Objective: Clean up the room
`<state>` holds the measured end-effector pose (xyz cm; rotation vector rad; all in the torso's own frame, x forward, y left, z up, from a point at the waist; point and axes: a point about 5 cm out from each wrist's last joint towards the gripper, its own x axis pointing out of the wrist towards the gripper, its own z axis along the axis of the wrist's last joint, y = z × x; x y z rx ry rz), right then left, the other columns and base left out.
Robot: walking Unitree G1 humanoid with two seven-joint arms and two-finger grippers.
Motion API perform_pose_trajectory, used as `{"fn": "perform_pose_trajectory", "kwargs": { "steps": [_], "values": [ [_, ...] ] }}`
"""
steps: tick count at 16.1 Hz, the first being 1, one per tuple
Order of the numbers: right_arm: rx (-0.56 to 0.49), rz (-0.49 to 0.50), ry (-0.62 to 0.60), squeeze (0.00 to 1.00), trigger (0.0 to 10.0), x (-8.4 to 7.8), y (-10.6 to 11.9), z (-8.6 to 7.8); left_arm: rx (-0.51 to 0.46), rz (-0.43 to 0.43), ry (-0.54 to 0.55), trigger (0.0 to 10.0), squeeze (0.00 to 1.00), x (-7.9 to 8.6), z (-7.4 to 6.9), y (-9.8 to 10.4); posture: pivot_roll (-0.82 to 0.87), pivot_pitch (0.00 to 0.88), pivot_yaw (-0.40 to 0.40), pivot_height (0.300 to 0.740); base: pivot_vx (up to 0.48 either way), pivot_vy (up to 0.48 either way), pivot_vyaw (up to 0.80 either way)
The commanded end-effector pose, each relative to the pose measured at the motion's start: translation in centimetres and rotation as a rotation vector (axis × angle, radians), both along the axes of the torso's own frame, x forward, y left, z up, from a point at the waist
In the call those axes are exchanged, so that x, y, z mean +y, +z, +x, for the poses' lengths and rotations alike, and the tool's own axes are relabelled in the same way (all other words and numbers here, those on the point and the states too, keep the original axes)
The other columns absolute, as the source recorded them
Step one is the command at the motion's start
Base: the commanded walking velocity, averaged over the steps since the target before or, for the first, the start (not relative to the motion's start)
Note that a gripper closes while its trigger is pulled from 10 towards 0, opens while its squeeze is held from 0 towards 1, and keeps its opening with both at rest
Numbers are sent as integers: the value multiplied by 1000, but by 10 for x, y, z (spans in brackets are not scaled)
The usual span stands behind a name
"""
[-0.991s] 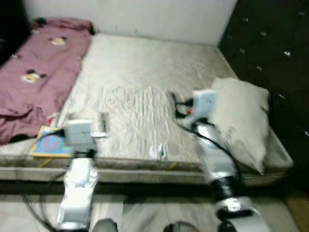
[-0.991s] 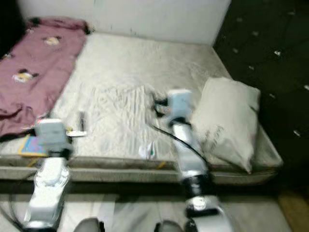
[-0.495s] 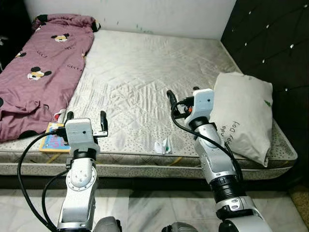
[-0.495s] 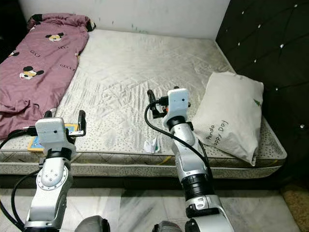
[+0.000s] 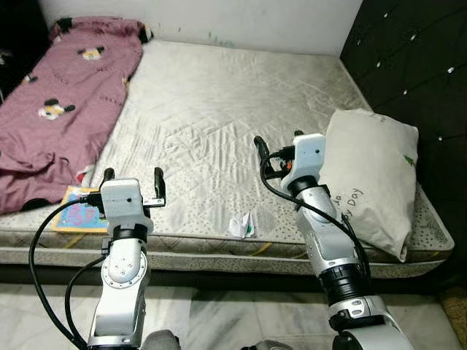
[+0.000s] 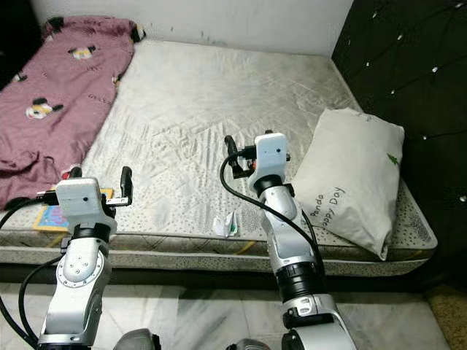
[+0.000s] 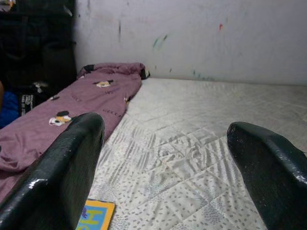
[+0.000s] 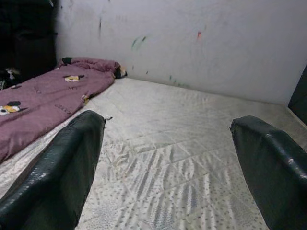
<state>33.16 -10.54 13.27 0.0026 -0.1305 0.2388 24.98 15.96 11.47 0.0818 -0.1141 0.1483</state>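
Crumpled wrapper (image 5: 241,225) lies at the bed's (image 5: 219,102) near edge, lower centre of frame, between both wide-open, empty end effectors, somewhat nearer the right end effector (image 5: 277,144) than the left end effector (image 5: 132,182).

Blanket (image 5: 58,95) left, pillow (image 5: 376,175) right.

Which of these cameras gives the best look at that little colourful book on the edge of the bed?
The left eye view: the book lies in plain sight at the mattress edge, beside the pink blanket. In the right eye view the left gripper covers part of it. The left wrist view catches just a corner.
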Motion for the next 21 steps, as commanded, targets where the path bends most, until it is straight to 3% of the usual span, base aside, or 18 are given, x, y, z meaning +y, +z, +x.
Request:
{"fn": "perform_pose_trajectory", "kwargs": {
  "steps": [1, 17, 21],
  "values": [
    [-2, -1, -11, 0, 10000, -2, 1, 1, -16, -5, -17, 10000, 0, -3, 0, 3, 18, 14, -94, 740, 266, 0, 0],
    [-6, -7, -25, 0, 10000, -3, 3, 7, -15, 4, -30, 10000, 0, -2, 4, 4, 21, 24, -90, 740, 338, 0, 0],
    [-4, -9, -29, 0, 10000, -4, 2, 6, -4, 3, -7, 10000, 0, 0, 4, 3, 24, 20, -87, 740, 62, 0, 0]
  ]
}}
